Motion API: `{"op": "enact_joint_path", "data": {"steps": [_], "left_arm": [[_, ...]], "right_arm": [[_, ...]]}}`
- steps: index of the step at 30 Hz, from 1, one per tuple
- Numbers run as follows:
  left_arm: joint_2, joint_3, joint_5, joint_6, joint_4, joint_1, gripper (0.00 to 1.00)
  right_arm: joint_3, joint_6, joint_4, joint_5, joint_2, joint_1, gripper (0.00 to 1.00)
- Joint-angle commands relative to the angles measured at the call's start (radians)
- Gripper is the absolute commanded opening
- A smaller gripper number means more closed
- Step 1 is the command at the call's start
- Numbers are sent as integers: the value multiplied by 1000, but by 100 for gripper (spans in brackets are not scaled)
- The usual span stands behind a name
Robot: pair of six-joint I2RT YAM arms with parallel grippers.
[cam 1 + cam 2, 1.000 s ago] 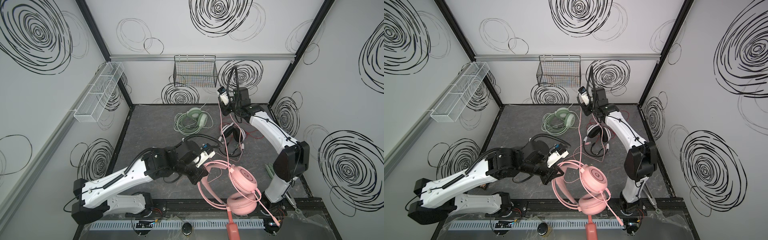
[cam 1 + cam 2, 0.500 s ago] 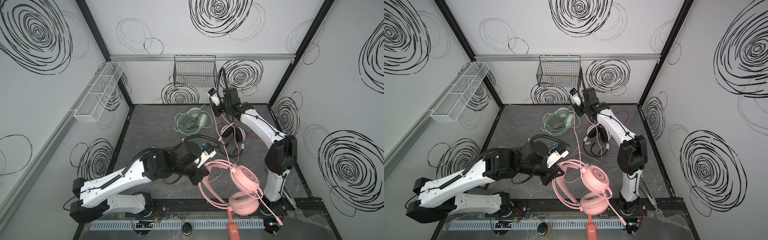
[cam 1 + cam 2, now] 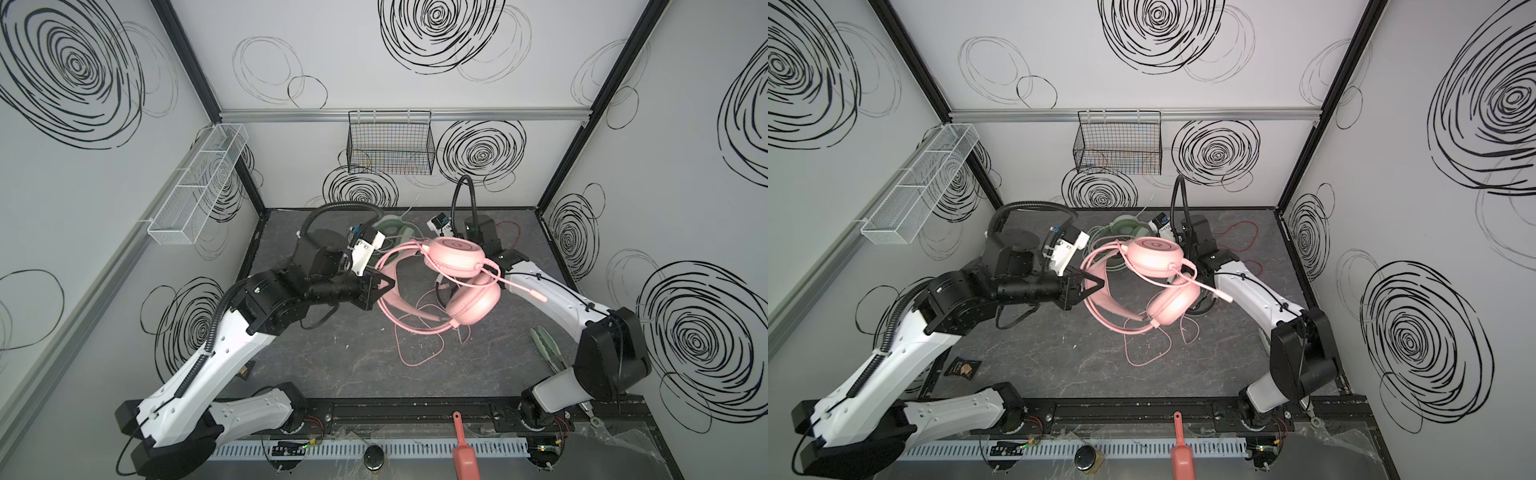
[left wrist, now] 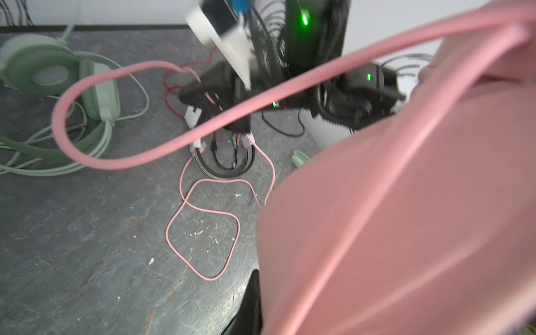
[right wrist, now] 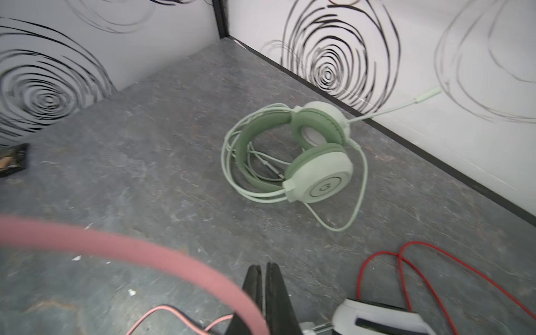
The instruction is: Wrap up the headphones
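Left claw [image 3: 386, 286] clamped tight on the headband of the pink headset [image 3: 457, 257], which hangs above mid-table, its cable [image 3: 401, 353] looped on the mat [image 3: 332, 365], right claw [image 5: 262, 278] pinched shut too, mint-green headset [image 5: 316, 174] lying by the back wall.

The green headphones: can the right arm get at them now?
Probably yes: the green headphones lie unobstructed on the mat ahead of the right gripper, though its jaws are shut, seemingly on the pink cable.
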Motion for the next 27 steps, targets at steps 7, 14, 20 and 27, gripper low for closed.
{"op": "enact_joint_path", "data": {"steps": [7,14,20,27], "left_arm": [[-3,165,160,-99,127,185,0],[19,210,58,-92,76,222,0],[35,236,-85,-32,-11,241,0],[24,163,-290,-33,-8,257,0]], "right_arm": [[-290,265,530,-391,-76,48,0],[-370,248,449,-277,-156,138,0],[-459,259,271,-148,-356,140,0],[-498,274,51,-21,-581,212,0]]}}
